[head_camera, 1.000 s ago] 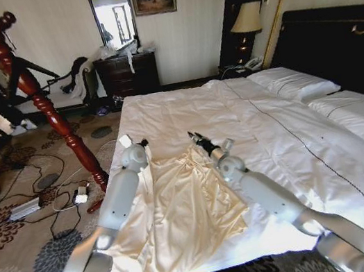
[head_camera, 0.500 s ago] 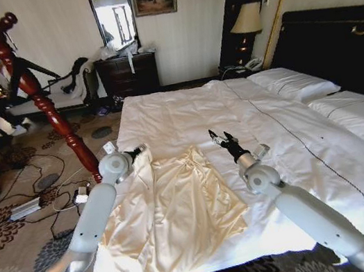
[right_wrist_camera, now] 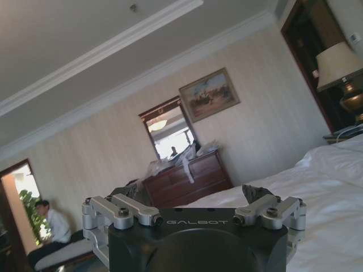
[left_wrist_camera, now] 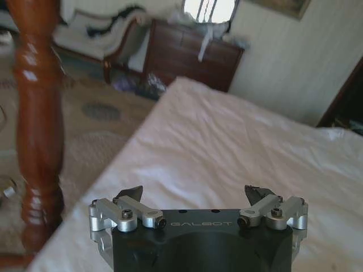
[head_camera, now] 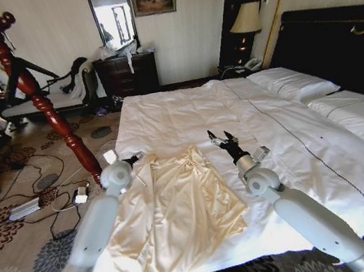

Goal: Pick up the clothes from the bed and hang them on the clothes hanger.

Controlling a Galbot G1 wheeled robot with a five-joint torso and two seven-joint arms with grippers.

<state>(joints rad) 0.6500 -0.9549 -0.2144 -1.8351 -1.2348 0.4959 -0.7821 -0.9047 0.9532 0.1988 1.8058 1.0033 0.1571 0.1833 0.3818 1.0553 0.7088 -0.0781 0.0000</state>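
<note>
Clearly the biggest thing is the bed (head_camera: 186, 117), very wide, with a white duvet, white pillows near the dark headboard (head_camera: 335, 45), and many soft wrinkles on its cover. On the near part of the bed lie the clothes (head_camera: 177, 211): one pale cream-yellow garment of thin fabric, spread almost flat, with its collar end toward the dresser side and its lower edge reaching to the foot edge of the bed. One sleeve side hangs a little over the bed's left border.

Beside the bed, on the patterned carpet, stands a red-brown turned wooden post (head_camera: 36, 91).

Both arms reach forward over the bed. The left hand (head_camera: 138, 157) is at the upper left corner of the garment, just beside the fabric, fingers spread wide and holding nothing. The right hand (head_camera: 219, 139) is raised over the white duvet, just right of the collar, pointing up and away; its fingers also stand apart and empty.
</note>
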